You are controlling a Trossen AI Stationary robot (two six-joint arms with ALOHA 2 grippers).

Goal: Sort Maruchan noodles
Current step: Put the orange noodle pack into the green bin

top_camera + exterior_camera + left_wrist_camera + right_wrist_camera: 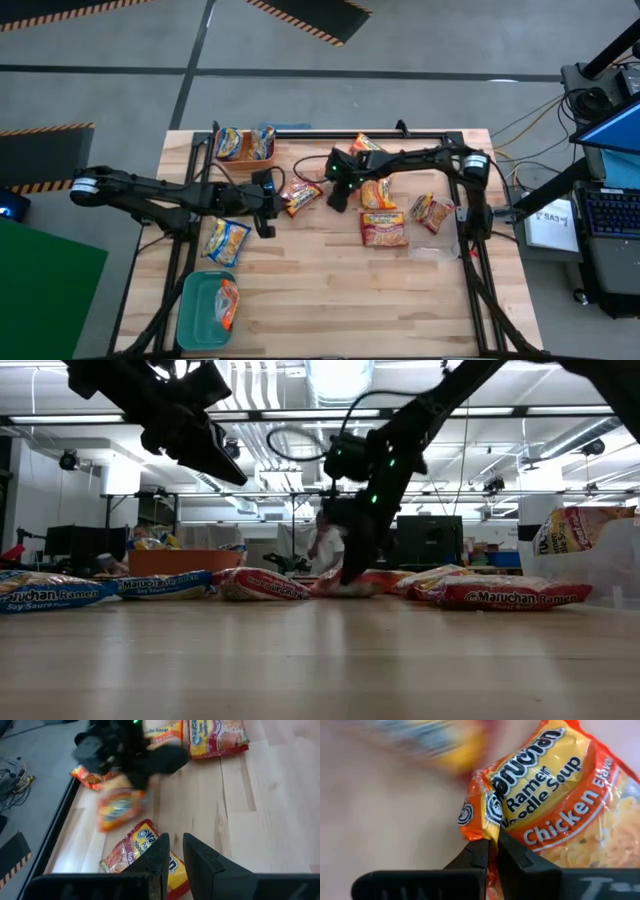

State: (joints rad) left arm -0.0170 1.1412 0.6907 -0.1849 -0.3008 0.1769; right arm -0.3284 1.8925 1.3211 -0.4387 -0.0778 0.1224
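Note:
Several Maruchan noodles packets lie across the wooden table [330, 290]. My right gripper [491, 851] is shut on the crinkled edge of an orange chicken packet [555, 795] near the table's middle [338, 198]. The left wrist view shows that packet as a blur [117, 807] under the right gripper. My left gripper [266, 206] hangs shut above the table with nothing in it, its fingers [160, 857] over a red-and-yellow packet [145, 847]. Other packets are an orange one [377, 193], a red one [384, 228] and a blue one [226, 240].
An orange bin [245, 158] at the back left holds blue packets. A teal bin [196, 310] at the front left holds one orange packet. More packets lie at the back [365, 145] and right [433, 212]. A person stands far behind the table [325, 545].

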